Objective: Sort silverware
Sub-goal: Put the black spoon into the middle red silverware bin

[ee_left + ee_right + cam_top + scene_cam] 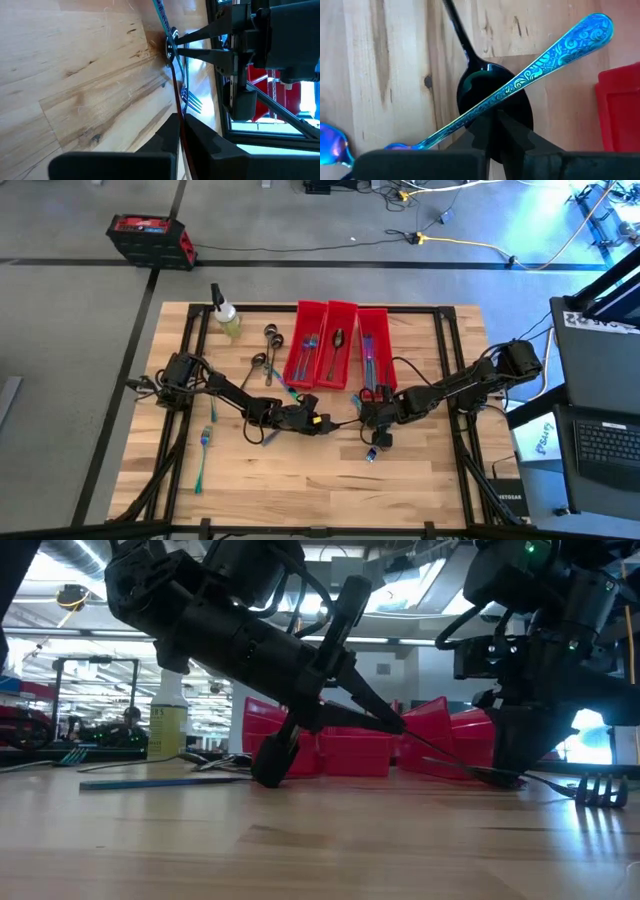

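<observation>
- Iridescent blue-teal metal is seen closest in the right wrist view: a patterned handle (530,75) lies just beyond the clenched fingers of the right gripper (372,416), its long axis running diagonally across a dark spoon bowl (492,107) that lies flat on the wooden table (300,480) beneath it.
- An iridescent fork head (332,145) is glimpsed at that picture's edge, just beside the patterned handle; whether the two are joined cannot be told.
- Between both arms, the left gripper (318,421) is closed on a thin dark handle (177,107), which runs lengthwise out from its fingers toward the right gripper; a teal fork head (191,100) lies just beside that handle.
- Both grippers are near each other at the table's middle, the right one being nearer the red bins (338,345).
- From the right gripper, the bins lie farther back, long axes running front to back; the dark spoon held by the left gripper will probably need turning to lie along one.
- Beyond the left arm, a teal fork (203,452) lies near the front left, well apart from the bins.
- Farthest back, loose dark spoons (268,352) and a spray bottle (226,316) stand left of the bins, which already hold several pieces.
</observation>
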Available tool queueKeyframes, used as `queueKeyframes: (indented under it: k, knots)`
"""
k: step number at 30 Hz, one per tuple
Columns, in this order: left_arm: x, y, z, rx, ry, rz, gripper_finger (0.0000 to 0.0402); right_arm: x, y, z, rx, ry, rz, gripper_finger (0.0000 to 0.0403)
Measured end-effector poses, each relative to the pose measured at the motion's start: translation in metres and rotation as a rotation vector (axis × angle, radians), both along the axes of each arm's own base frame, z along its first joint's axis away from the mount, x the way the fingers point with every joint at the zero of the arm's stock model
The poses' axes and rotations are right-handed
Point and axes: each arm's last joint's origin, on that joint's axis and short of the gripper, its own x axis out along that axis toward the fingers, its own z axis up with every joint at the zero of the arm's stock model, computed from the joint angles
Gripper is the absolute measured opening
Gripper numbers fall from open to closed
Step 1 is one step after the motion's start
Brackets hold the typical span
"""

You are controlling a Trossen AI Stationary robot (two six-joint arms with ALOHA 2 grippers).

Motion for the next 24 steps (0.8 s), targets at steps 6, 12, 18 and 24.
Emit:
queueKeyframes:
  k: [6,12,18,24]
  knots:
    - [0.001,-0.001,0.002,0.017,-0.031,-0.014,0.0000,0.002,0.002,0.023,0.034,-0.039,0.006,0.0053]
    - [0.001,-0.003,0.003,0.010,-0.043,-0.026,0.0000,0.000,0.001,0.043,0.083,-0.118,-0.044,0.0112]
    - [0.000,-0.012,0.007,-0.019,-0.098,-0.021,0.0000,-0.008,-0.003,0.078,0.098,-0.305,-0.063,0.0157]
    - [-0.001,-0.021,0.007,-0.062,-0.097,-0.034,0.0000,-0.027,-0.010,0.111,0.095,-0.450,-0.101,0.0163]
